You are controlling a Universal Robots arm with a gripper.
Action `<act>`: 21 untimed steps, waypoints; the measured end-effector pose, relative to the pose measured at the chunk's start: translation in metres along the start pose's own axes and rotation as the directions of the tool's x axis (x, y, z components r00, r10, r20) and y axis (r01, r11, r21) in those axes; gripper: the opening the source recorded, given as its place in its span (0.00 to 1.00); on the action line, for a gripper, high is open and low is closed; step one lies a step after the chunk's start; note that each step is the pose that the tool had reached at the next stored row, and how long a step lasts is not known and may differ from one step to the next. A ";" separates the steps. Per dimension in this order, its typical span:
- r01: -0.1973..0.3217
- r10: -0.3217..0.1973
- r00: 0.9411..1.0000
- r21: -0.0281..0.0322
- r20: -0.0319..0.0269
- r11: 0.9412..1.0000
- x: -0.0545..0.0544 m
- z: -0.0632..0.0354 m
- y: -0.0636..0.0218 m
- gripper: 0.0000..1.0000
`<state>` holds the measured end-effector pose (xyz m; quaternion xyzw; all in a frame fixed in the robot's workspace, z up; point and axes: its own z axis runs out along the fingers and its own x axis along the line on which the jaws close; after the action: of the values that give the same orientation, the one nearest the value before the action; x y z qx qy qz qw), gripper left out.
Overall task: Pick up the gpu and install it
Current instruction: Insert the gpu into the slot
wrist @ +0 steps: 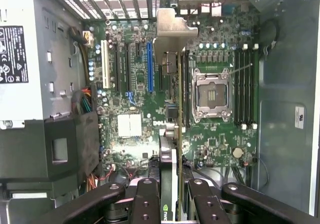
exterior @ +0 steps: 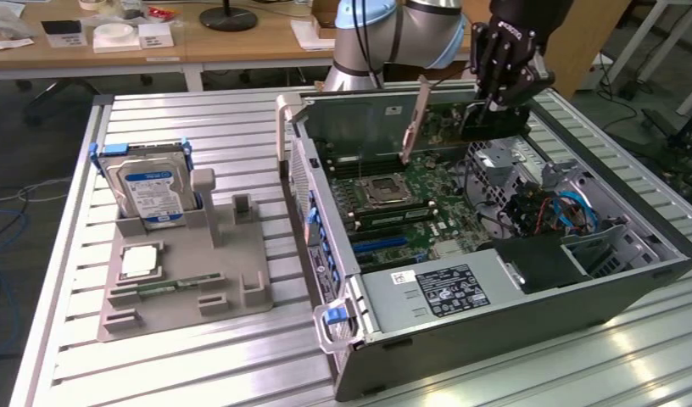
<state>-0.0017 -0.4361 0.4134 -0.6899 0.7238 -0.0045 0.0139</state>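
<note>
While the exterior view takes in the whole bench, the gripper (exterior: 495,103) sits over the far end of the open computer case (exterior: 323,212), its fingers pinching the gpu (exterior: 490,127) from above. The card stands on edge over the motherboard (exterior: 426,212), with its pale bracket strip toward the case's back wall. Whether its lower edge touches the board, I cannot tell. Well apart, on the exterior view's left, a grey tray (exterior: 187,297) holds a blue-framed hard drive (exterior: 148,191) upright and a green memory stick (exterior: 176,286) lying flat. In the wrist view, the gripper (wrist: 174,204) clamps the gpu (wrist: 170,64) between its black fingers (wrist: 145,199). The card is seen edge-on, lying between the blue slot (wrist: 149,69) and the CPU socket (wrist: 212,94).
</note>
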 end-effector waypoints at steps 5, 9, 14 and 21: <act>0.001 -0.001 1.000 0.000 0.001 1.000 0.000 0.0013 0.0048 0.26; 0.002 -0.002 1.000 0.000 0.003 1.000 0.000 0.0032 0.0078 0.26; 0.003 -0.003 1.000 -0.001 0.005 1.000 0.001 0.0073 0.0106 0.26; 0.003 -0.003 1.000 -0.005 0.005 1.000 0.001 0.0188 0.0129 0.26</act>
<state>-0.0141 -0.4361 0.3942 -0.6911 0.7226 -0.0012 0.0139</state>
